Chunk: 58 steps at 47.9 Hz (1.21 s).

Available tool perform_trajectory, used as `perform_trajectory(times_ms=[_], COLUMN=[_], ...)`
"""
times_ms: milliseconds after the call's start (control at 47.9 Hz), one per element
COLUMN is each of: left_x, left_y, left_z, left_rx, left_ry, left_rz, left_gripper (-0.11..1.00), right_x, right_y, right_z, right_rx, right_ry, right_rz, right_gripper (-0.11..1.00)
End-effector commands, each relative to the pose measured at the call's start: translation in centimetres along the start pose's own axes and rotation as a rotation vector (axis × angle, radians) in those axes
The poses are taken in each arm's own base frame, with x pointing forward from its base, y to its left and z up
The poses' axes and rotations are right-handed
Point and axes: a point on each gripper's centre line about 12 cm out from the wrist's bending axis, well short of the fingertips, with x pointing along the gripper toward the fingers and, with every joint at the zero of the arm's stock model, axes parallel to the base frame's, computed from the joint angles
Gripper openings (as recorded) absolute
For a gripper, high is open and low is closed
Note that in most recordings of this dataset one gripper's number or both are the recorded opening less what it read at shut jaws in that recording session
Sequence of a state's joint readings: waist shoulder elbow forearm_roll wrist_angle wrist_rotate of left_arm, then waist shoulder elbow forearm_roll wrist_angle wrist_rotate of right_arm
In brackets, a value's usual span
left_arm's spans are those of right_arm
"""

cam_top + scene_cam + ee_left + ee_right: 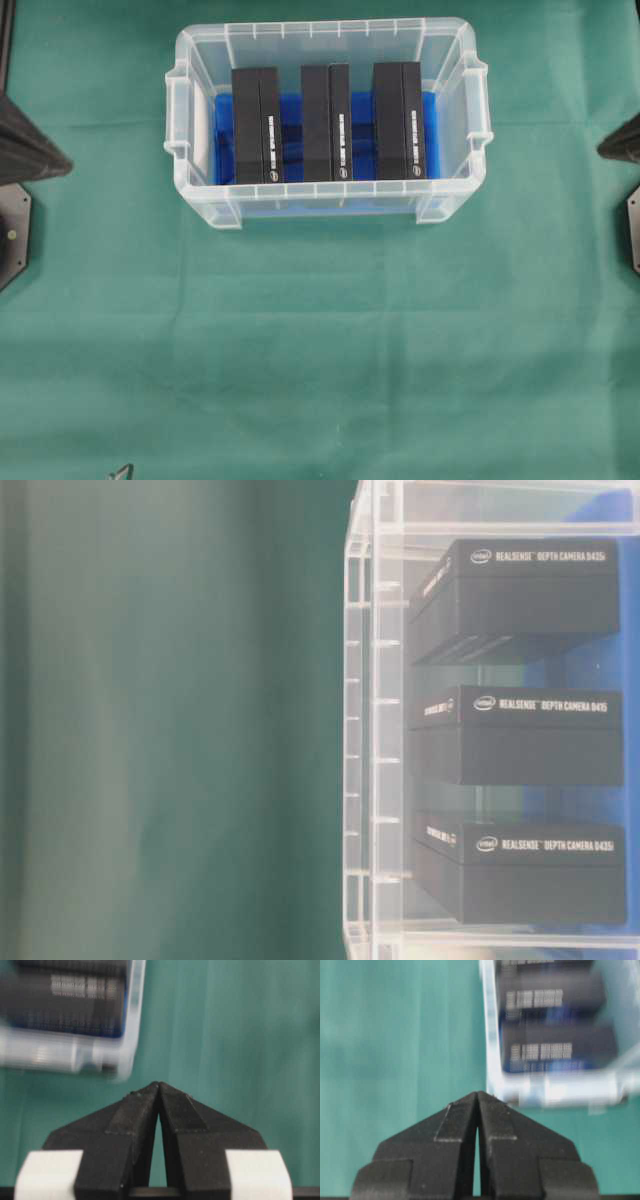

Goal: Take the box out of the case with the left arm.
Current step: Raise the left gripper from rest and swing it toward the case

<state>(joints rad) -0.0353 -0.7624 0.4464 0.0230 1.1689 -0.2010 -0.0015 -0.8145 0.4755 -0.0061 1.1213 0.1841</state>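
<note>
The clear case (196, 140) with its blue lining stands at the back middle of the green cloth. Three black boxes stand side by side in it: left (257, 125), middle (326, 122), right (399, 120). From table level the same boxes (530, 735) show white lettering through the case wall (362, 760). My left gripper (158, 1085) is shut with nothing in it, over bare cloth, the case's corner (125, 1055) ahead to its left. My right gripper (478, 1094) is shut and empty too, with the case (492, 1065) ahead to its right.
Green cloth (320, 360) covers the table in front of the case. Black arm bases sit at the left edge (25, 150) and right edge (625, 145) of the overhead view. A small dark tip pokes in at the bottom edge (122, 472).
</note>
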Motion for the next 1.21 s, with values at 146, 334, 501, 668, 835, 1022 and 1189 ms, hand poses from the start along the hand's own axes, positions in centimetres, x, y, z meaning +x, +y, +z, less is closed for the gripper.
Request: perform_trajectory(times_ms=[146, 334, 501, 668, 835, 1022, 1189], left_x=[-0.1, 0.1, 0.0, 0.2, 0.4, 0.7, 0.6], left_y=[-0.2, -0.2, -0.2, -0.1, 0.2, 0.3, 0.7], left_z=[-0.7, -0.9, -0.9, -0.9, -0.8, -0.9, -1.3], left_rx=[0.012, 0.010, 0.006, -0.120, -0.457, -0.862, -1.159], left_ry=[0.245, 0.281, 0.285, 0.288, 0.277, 0.266, 0.246], left_rz=[0.040, 0.049, 0.049, 0.073, 0.148, 0.230, 0.320], left_gripper=[0.00, 0.00, 0.00, 0.00, 0.00, 0.00, 0.00], right_x=[0.5, 0.4, 0.4, 0.4, 0.4, 0.4, 0.4], right_y=[-0.4, -0.5, -0.5, -0.5, -0.5, -0.6, -0.6], right_z=[-1.9, -2.7, -2.7, -2.7, -2.7, -2.8, -2.8], right_rx=[0.004, 0.004, 0.004, 0.004, 0.004, 0.004, 0.004], right_ry=[0.304, 0.392, 0.392, 0.392, 0.392, 0.396, 0.398], right_rz=[-0.059, -0.076, -0.076, -0.076, -0.076, -0.077, -0.077], right_gripper=[0.00, 0.00, 0.00, 0.00, 0.00, 0.00, 0.00])
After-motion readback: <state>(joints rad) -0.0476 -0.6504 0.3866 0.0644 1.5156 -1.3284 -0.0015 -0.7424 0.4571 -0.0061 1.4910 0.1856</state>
